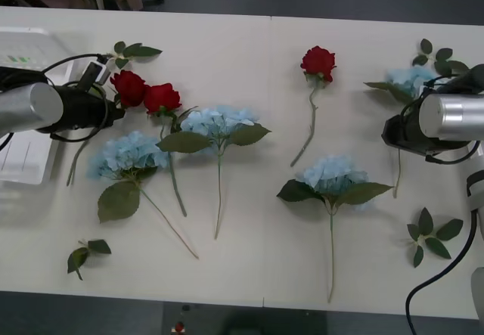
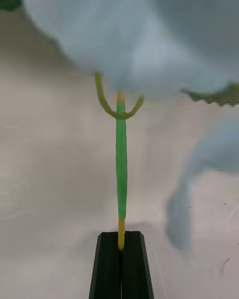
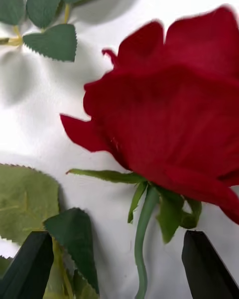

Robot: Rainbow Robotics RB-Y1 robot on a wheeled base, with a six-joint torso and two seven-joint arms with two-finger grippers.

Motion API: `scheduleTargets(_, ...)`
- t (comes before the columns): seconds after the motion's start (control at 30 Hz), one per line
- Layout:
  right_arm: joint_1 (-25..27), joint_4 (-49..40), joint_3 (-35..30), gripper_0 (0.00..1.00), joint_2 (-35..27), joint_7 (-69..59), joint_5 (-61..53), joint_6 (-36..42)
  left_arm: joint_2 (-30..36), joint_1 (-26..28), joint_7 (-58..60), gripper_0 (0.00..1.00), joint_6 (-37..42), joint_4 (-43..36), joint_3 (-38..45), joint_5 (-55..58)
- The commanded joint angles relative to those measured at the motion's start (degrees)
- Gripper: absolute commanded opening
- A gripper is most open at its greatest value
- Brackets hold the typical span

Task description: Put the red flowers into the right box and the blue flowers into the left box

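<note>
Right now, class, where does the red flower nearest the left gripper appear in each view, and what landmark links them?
Front view: red flower, upper left, beside the left gripper.
Left wrist view: its bloom, just beyond the open fingers.
Right wrist view: instead a blue flower stem, in the shut right gripper.
Shared landmark: the leaf sprig beside the bloom.

Deep-red roses (image 1: pixel 145 91), seemingly pale-blue hydrangeas (image 1: pixel 219 121)
</note>
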Motion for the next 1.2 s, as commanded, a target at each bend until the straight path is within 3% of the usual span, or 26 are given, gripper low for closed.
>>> scheduleTargets(0.03,-0.59,-7.13,-0.20,0.00,-1.50,-0.86,-0.32,3.20,-1.80,-1.49,-3.17,0.57,-0.14,3.24,0.02,2.64)
scheduleTargets(0.1,-0.59,-11.61,-0.91,0.00,-1.94,-0.69,-0.94,7.42,-2.24,-1.49,-3.17,0.35,-0.14,3.94,0.02,2.99)
scheduleTargets(0.23,-0.59,-18.47,-3.90,0.00,-1.94,0.90,-4.80,14.10,-2.24,-1.40,-3.17,0.23,-0.14,3.85,0.02,3.08)
scheduleTargets(0.3,-0.59,-22.25,-6.18,0.00,-1.86,4.15,-7.97,17.70,-2.24,-1.49,-3.17,0.04,-0.14,3.85,-0.50,3.26)
scheduleTargets(0.37,-0.59,-24.71,-7.67,0.00,-1.86,7.66,-10.43,19.54,-2.07,-1.49,-3.17,0.00,-0.14,3.85,-0.94,3.78)
scheduleTargets(0.83,-0.42,-27.87,-14.09,0.00,-1.94,27.35,-39.34,22.80,0.92,-0.96,-3.43,0.00,-0.14,-0.10,-0.94,5.63)
scheduleTargets(1.03,0.11,-27.87,-16.90,0.00,-1.94,26.47,-38.11,27.63,3.56,-0.26,-3.43,0.00,-0.14,-6.61,-0.94,10.64)
scheduleTargets(1.2,2.31,-28.40,-19.63,0.00,-2.82,20.23,-30.47,30.97,7.78,1.94,-3.43,0.00,-0.14,-15.84,1.08,16.44)
